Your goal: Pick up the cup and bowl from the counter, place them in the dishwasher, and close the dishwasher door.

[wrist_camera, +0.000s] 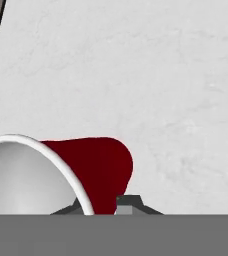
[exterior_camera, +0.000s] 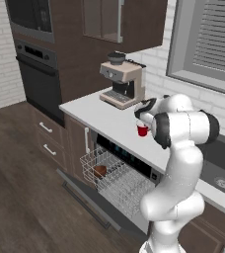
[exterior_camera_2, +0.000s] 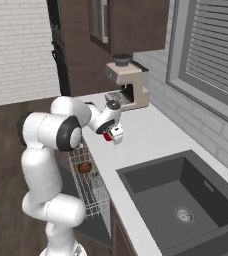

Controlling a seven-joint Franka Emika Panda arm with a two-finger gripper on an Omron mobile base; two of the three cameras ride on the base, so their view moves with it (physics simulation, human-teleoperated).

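The red cup (exterior_camera: 142, 130) with a white rim is over the light counter (exterior_camera: 97, 114), in front of the coffee machine. My gripper (exterior_camera: 142, 121) comes down on it from above. In the hand view the gripper (wrist_camera: 93, 207) is shut on the cup (wrist_camera: 103, 170), its wall and white rim pinched between the two dark fingertips (wrist_camera: 128, 203). From the right the cup (exterior_camera_2: 106, 136) shows as a red patch under the gripper (exterior_camera_2: 111, 134). The dark-brown bowl (exterior_camera: 100, 171) lies in the dishwasher's pulled-out wire rack (exterior_camera: 122, 190). The dishwasher door (exterior_camera: 82, 195) hangs open below it. The bowl (exterior_camera_2: 84, 167) also shows in the right base view.
A beige coffee machine (exterior_camera: 123, 84) stands at the back of the counter, just beyond the cup. The dark sink (exterior_camera_2: 181, 200) is sunk into the counter to the right. A black wall oven (exterior_camera: 38, 74) is at the left, and a window (exterior_camera: 208, 44) is above the counter.
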